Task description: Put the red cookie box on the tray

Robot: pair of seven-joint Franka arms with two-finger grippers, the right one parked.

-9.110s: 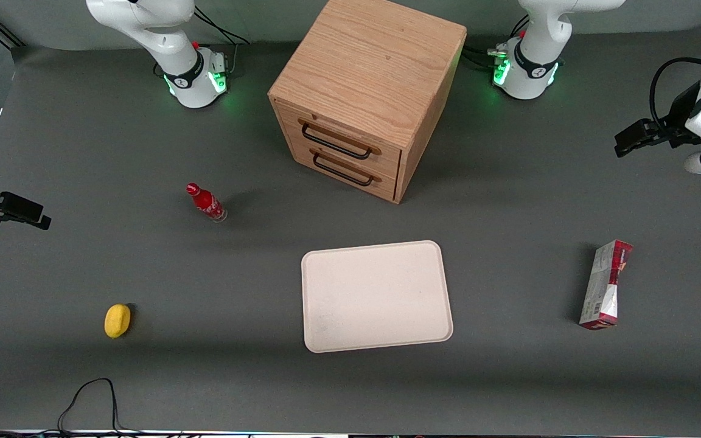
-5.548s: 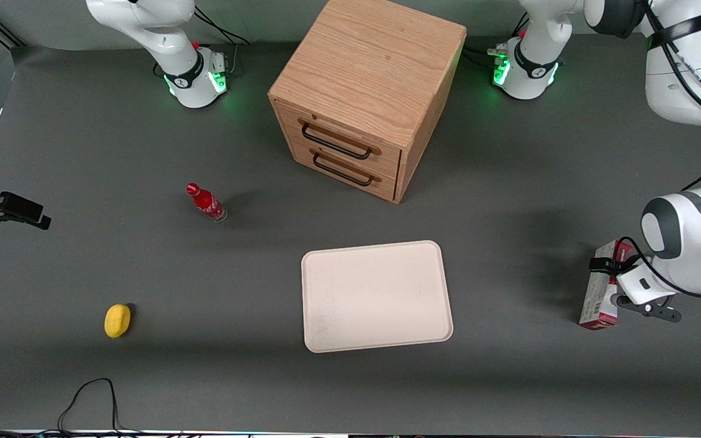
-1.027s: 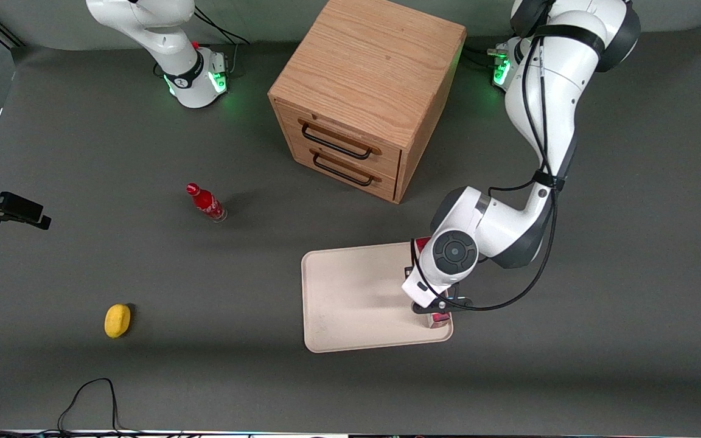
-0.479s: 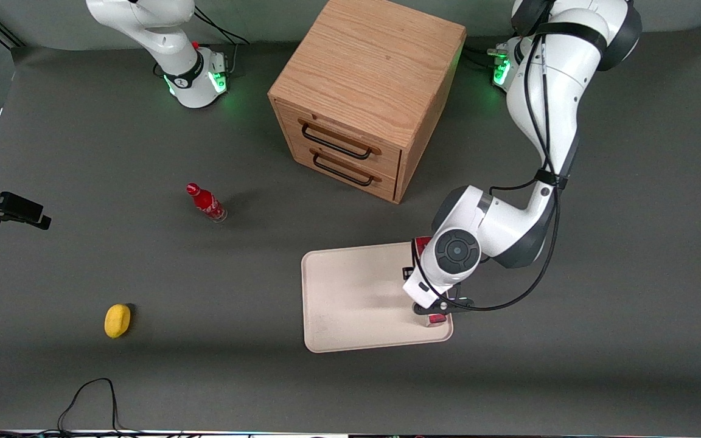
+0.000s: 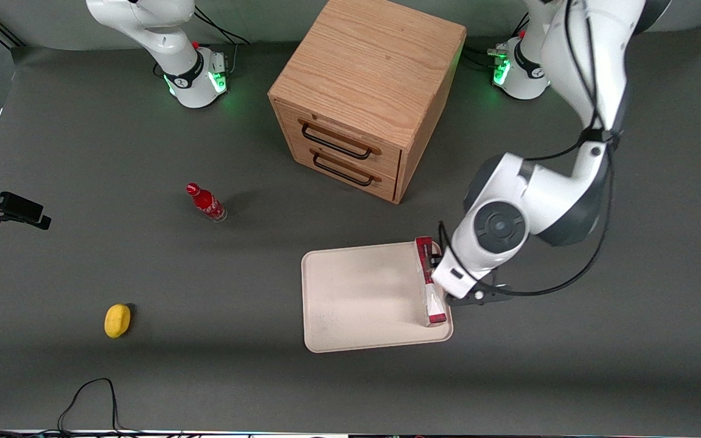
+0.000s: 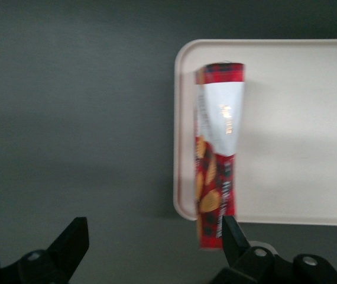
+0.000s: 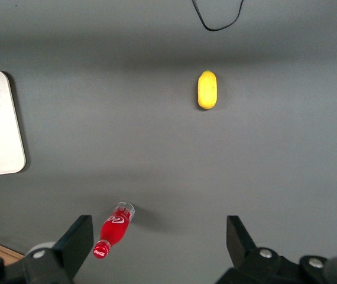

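Wrist view shows my gripper [image 6: 151, 248] spread wide with nothing between its fingers, above the red cookie box [image 6: 217, 151]. That box stands on its narrow edge along the tray [image 5: 359, 298] rim nearest the working arm, so I judge the placing done. Next I need only lift clear without tipping it.

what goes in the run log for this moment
stage: release | red cookie box: on its edge on tray | tool: open, above tray edge, clear of box
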